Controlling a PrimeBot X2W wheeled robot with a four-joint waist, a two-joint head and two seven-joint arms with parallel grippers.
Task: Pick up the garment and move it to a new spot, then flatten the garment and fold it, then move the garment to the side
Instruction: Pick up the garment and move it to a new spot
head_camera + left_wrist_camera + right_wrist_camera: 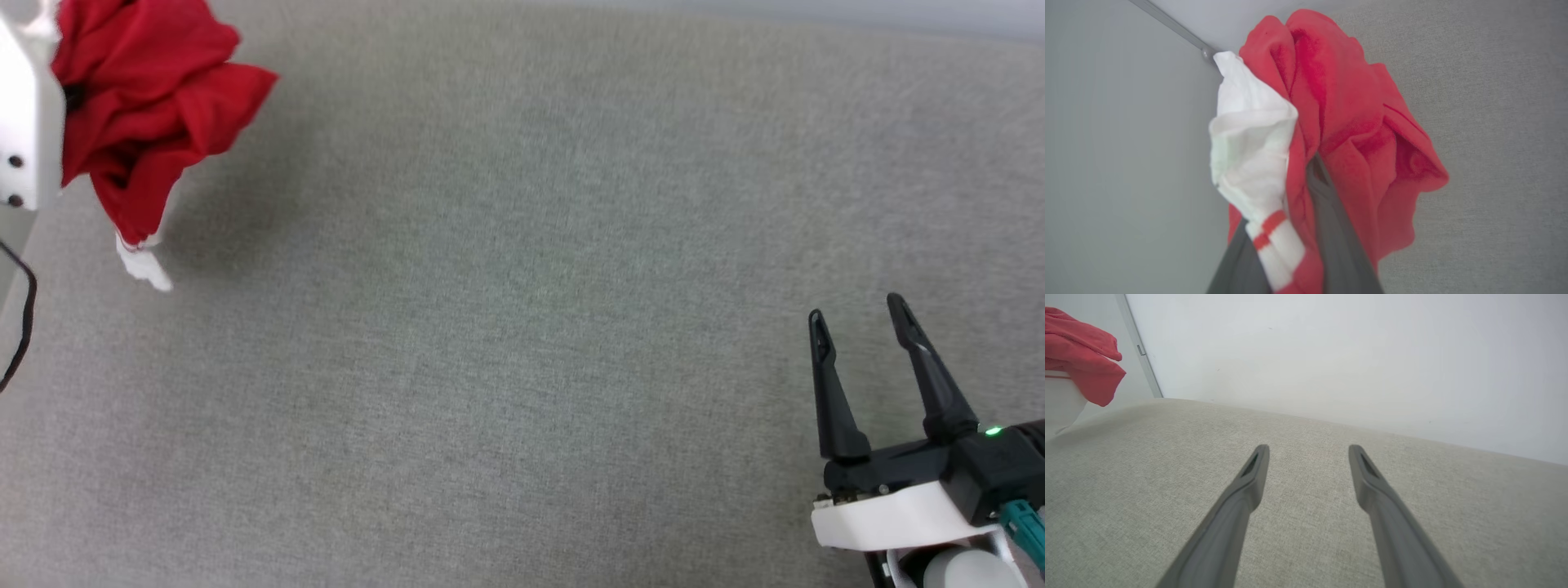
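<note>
1. Upper left of the head view: the garment (155,106) hung bunched beside the pale forearm (24,106), seemingly raised for carrying to a new spot. Its white sleeve dangled lowest, near the tabletop (522,327).
2. Centre of the left wrist view: the left tool (1294,212) was pinched narrow on the garment's folds.
3. Lower right of the head view: the right tool (856,309) stood wide and empty, well apart, probably waiting for the flattening.
</note>
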